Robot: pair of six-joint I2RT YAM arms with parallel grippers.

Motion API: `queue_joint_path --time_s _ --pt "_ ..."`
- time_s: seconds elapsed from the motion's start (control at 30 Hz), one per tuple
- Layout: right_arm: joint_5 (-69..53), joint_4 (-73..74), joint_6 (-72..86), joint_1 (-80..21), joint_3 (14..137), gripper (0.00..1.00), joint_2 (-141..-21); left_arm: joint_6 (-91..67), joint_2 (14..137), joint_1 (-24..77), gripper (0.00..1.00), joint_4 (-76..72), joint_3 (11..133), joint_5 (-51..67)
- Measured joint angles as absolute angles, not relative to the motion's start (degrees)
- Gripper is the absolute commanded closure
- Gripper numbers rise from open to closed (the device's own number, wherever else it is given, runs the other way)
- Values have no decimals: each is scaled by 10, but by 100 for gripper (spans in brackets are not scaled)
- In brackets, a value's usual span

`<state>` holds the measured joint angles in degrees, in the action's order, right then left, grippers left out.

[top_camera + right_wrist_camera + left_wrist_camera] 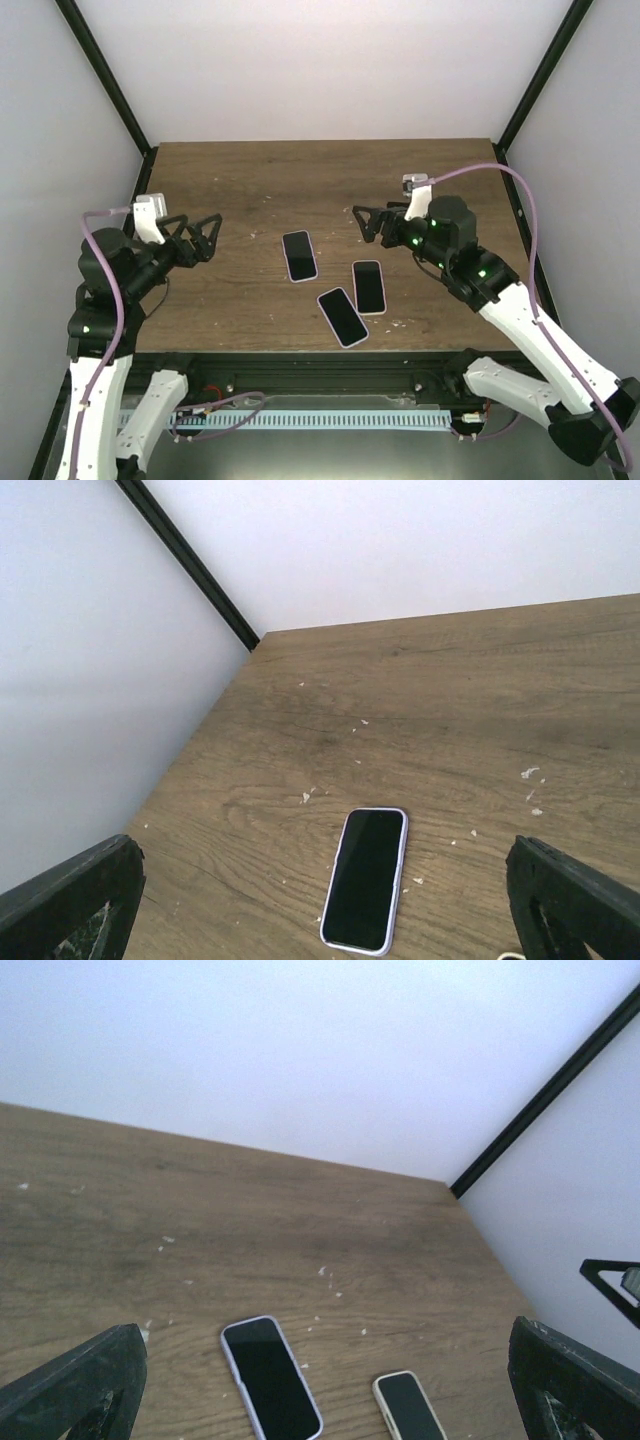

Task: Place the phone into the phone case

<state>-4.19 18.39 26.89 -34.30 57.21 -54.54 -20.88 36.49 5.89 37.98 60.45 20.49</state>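
Three flat black-faced slabs with pale rims lie at the table's middle. The lavender-rimmed one (pixel 299 255) is furthest back and also shows in the left wrist view (pixel 270 1377) and the right wrist view (pixel 365 878). A white-rimmed one (pixel 369 286) lies to its right, seen too in the left wrist view (pixel 408 1407). A third (pixel 342 316) lies nearest the front edge. I cannot tell which is a bare phone and which an empty case. My left gripper (pixel 208 238) is open and empty, left of them. My right gripper (pixel 364 226) is open and empty, back right of them.
The wooden table (pixel 250 180) has small white flecks on it. White walls with black corner posts (pixel 100 70) close in the back and both sides. A purple cable (pixel 500 170) loops over the right arm.
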Motion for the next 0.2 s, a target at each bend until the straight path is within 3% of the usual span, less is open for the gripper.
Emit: queue_joint_path --time_s 0.2 --pt "-44 191 293 -343 533 0 -495 -225 344 59 0 355 569 217"
